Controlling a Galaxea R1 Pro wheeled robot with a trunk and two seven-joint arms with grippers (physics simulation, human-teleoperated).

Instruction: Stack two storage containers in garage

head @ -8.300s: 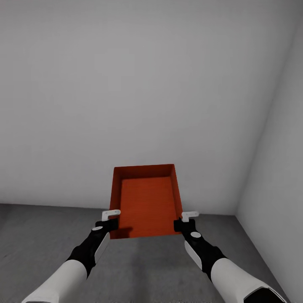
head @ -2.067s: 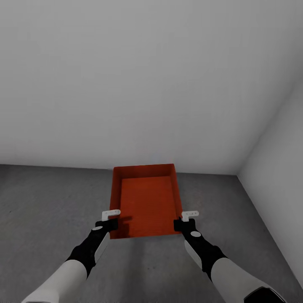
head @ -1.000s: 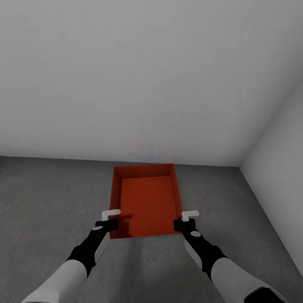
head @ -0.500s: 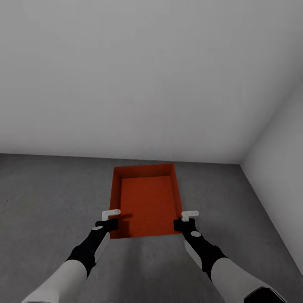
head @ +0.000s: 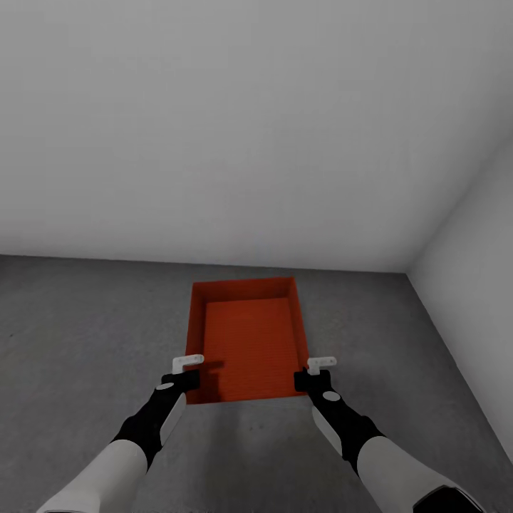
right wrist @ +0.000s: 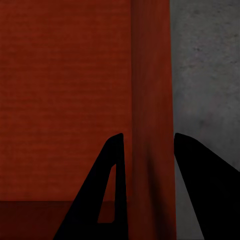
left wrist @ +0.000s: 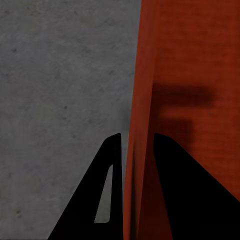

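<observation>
change: over the last seconds more of the floor [head: 85,335] has come into the head view and the wall-floor line has risen in the picture; the whole picture has shifted, so the camera is judged to have moved, not the things. the container [head: 246,335] and both arms are placed as before within the view.

meaning for the task: a lowering or leaning toward the garage floor is suggested; the set-down of the first container is judged to be near but not yet done.

container position: held out in front of the robot between the two arms, open side up, above the grey concrete, near the corner where the back wall [head: 235,128] meets the side wall [head: 477,285]. whether its bottom touches the floor cannot be told.

left gripper [left wrist: 134,150]: its fingers are closed over the container's left side wall, one finger outside, one inside; the wall is pinched between them.

right gripper [right wrist: 147,150]: its fingers straddle the right side wall likewise, one inside the bin, one outside; contact of the outer finger cannot be told for certain, though the bin is judged to be carried by it.

count, containers: one seen; a second is called for by the task.

count, grippers: two, both on the one bin.

count, walls: two, plain white.

count, floor: one, speckled dark grey.
</observation>
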